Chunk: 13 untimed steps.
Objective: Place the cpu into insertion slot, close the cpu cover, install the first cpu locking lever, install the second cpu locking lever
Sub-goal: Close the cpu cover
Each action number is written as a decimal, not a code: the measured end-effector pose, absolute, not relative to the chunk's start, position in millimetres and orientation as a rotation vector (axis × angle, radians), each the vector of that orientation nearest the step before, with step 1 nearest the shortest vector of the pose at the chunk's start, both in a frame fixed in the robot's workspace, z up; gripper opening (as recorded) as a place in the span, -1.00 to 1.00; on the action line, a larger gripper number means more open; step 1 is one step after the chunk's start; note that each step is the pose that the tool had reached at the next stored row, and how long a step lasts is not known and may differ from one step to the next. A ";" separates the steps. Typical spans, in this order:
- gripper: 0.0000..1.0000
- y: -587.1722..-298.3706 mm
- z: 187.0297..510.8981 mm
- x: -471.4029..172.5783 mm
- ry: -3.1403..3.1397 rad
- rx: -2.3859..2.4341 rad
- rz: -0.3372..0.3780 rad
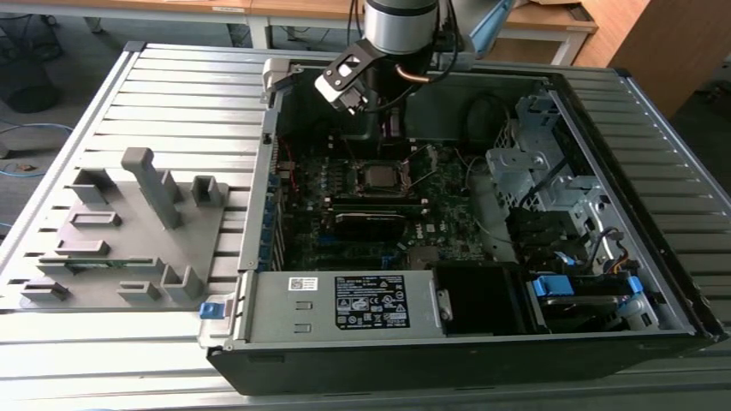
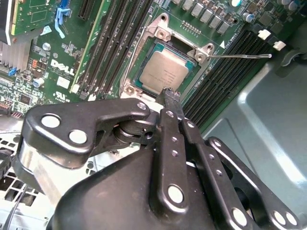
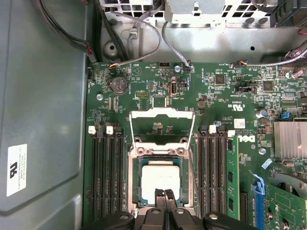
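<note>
Exterior view: gripper (image 1: 386,128) hangs inside the case (image 1: 480,364), cpu (image 1: 375,176) just below it.
Second wrist view: jaws pinched together, empty; cpu (image 2: 165,71) seated in socket (image 2: 158,31) right beneath.
First wrist view: cpu cover (image 3: 163,115) stands open, just beyond the gripper (image 3: 165,194).

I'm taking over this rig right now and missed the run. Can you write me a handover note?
The tool is shut on nothing, tips over one edge of the cpu; contact unclear.
The cpu lies flat in the socket: placing done.
The cpu cover is swung open off the socket.
One locking lever sticks out free, unlatched.
Left: closing the cover, both levers.
</note>
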<state>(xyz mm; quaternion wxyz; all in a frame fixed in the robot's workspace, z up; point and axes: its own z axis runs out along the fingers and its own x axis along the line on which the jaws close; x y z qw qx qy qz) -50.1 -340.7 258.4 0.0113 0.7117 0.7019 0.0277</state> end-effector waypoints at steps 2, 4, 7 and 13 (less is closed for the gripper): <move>-0.79 -340.6 258.7 -50.1 2.189 2.220 0.087; -0.79 -340.6 258.7 -50.0 2.189 2.220 0.087; -0.79 -340.7 258.9 -50.0 2.189 2.220 0.087; -0.79 -340.7 260.1 -50.1 2.189 2.220 0.086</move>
